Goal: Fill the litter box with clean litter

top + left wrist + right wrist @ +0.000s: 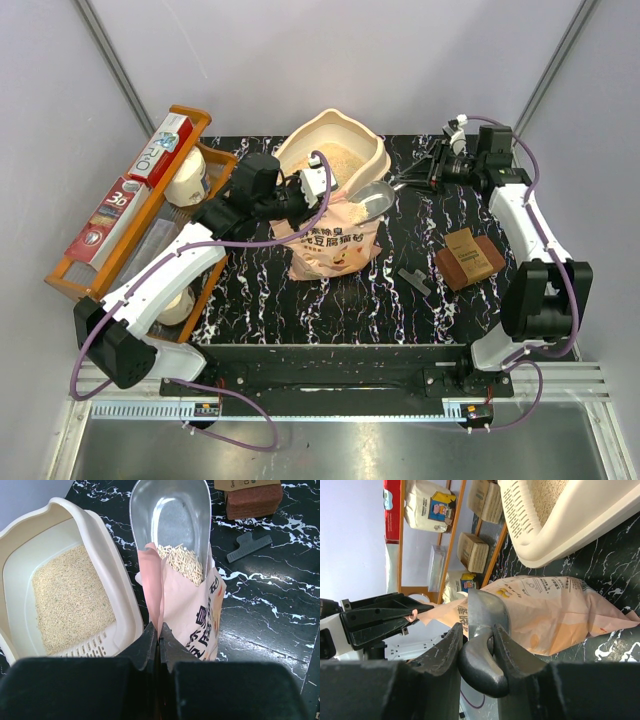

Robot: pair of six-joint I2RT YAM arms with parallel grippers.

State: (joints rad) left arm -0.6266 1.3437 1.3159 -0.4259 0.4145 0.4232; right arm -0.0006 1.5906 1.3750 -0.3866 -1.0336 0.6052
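Left gripper [159, 635], closest to the lens, was clenched on the top edge of the bag [192, 615], holding its mouth up.

Litter box [112, 575] stood on the table [270, 610] just beside the bag, on its far side in the top view. Litter [70, 600] covered the middle of its floor in a thin layer, with bare plastic showing round it.

Scoop [170, 520] had its lip dipped into the bag's mouth, with some granules in the bowl. Right gripper [477, 635] was clamped on the scoop's handle.

Clip [248, 546] and carton [252, 500] lay well off to the side. Rack [195, 118] stood along the table's left edge.

Judged step: taking a scoopful, with the fill only partly done. The next move calls for lifting the scoop out level, carrying it over the rim, and tipping it above bare floor. My left pinch must hold, or the bag may slump and spill.
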